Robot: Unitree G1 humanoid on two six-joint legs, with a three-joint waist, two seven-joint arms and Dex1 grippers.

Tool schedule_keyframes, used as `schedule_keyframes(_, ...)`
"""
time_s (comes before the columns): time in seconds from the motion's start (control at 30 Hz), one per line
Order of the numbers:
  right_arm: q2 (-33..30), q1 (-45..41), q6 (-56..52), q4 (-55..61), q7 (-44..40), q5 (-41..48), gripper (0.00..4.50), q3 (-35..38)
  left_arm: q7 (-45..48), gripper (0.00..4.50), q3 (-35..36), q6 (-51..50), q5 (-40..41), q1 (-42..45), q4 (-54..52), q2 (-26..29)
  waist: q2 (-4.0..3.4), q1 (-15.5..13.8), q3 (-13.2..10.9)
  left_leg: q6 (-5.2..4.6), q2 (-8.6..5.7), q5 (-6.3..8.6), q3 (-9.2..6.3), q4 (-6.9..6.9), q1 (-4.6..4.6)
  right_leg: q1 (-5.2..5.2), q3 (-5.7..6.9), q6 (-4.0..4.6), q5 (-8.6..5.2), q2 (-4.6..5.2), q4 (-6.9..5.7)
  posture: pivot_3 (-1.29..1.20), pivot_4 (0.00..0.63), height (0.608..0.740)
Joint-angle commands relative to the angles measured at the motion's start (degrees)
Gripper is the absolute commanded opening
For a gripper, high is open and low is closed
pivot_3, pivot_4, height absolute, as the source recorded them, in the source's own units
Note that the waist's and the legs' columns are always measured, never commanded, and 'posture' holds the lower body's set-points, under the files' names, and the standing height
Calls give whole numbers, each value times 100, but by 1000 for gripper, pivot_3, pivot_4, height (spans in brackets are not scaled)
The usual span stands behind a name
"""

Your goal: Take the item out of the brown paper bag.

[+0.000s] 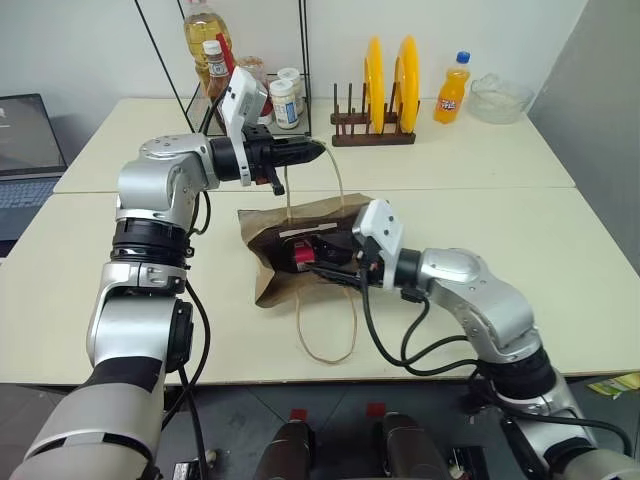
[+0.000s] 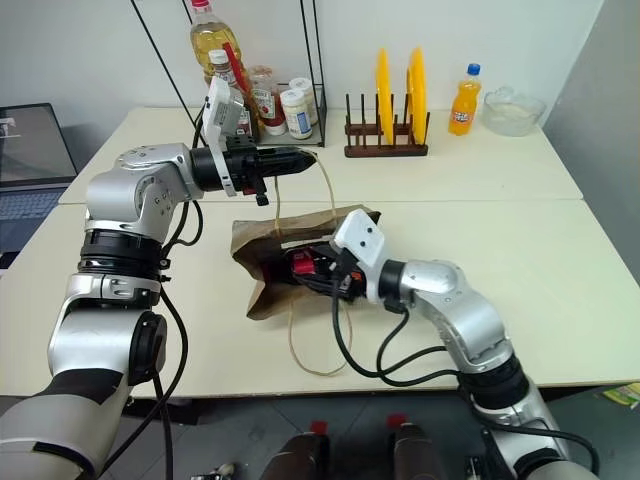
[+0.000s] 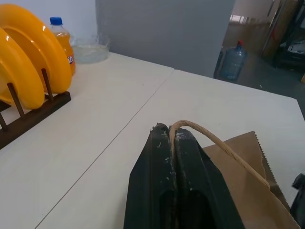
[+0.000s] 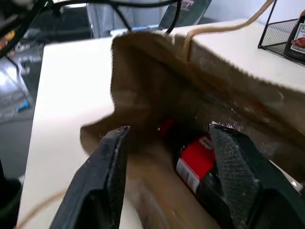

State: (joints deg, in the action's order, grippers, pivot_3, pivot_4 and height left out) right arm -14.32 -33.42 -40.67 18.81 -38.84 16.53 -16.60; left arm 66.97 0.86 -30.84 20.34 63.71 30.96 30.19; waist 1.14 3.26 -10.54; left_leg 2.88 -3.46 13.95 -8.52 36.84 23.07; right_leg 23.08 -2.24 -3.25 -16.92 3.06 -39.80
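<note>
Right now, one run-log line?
left pincer: shut on bag handle | right pincer: open, inside brown paper bag | item: in bag

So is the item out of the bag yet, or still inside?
Still inside. The item lies within the brown paper bag, beyond the open right gripper's fingers; the left gripper holds a handle.

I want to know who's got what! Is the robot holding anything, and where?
The left tool pinches the bag's cord handle, lifting it. The right tool is open inside the bag short of the item, not gripping it yet.
</note>
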Motion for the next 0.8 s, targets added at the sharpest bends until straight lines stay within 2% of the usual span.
schedule_keyframes(0.03,268,-116,17,-107,239,-27,2499,-107,10,0,152,-37,147,-22,-347,79,0,2,0,0,-1,0,4,0,2,7,-5,0,0,0,-7,0,150,740)
schedule_keyframes(0.13,544,-112,49,-256,219,198,2499,-36,5,0,150,-54,150,-68,-411,65,0,2,0,0,0,0,6,1,4,11,-5,1,0,0,-9,0,150,740)
schedule_keyframes(0.2,663,-141,153,-404,113,281,2013,-24,8,0,147,-70,156,-82,-443,59,0,2,0,0,-1,0,8,1,4,11,-7,1,0,0,-9,0,150,740)
schedule_keyframes(0.37,781,-230,353,-639,-36,376,192,20,-5,0,152,-64,160,-115,-475,41,0,5,0,-1,-1,0,13,2,3,12,-9,1,0,-1,-11,0,150,740)
schedule_keyframes(0.4,789,-257,395,-702,-36,353,9,18,-7,0,152,-61,161,-121,-480,36,0,4,0,-1,-1,0,13,2,3,12,-9,1,0,-2,-11,0,150,740)
schedule_keyframes(0.6,750,-489,969,-1510,119,-100,9,-9,-27,0,151,-70,184,-133,-507,3,0,7,0,-1,-1,0,16,2,3,12,-9,1,0,-2,-12,0,150,740)
schedule_keyframes(0.8,366,-784,1710,-2323,550,-1427,9,-567,-50,0,136,-52,205,-117,-491,-25,0,16,0,0,-1,0,20,3,2,14,-11,1,0,-2,-15,0,150,740)
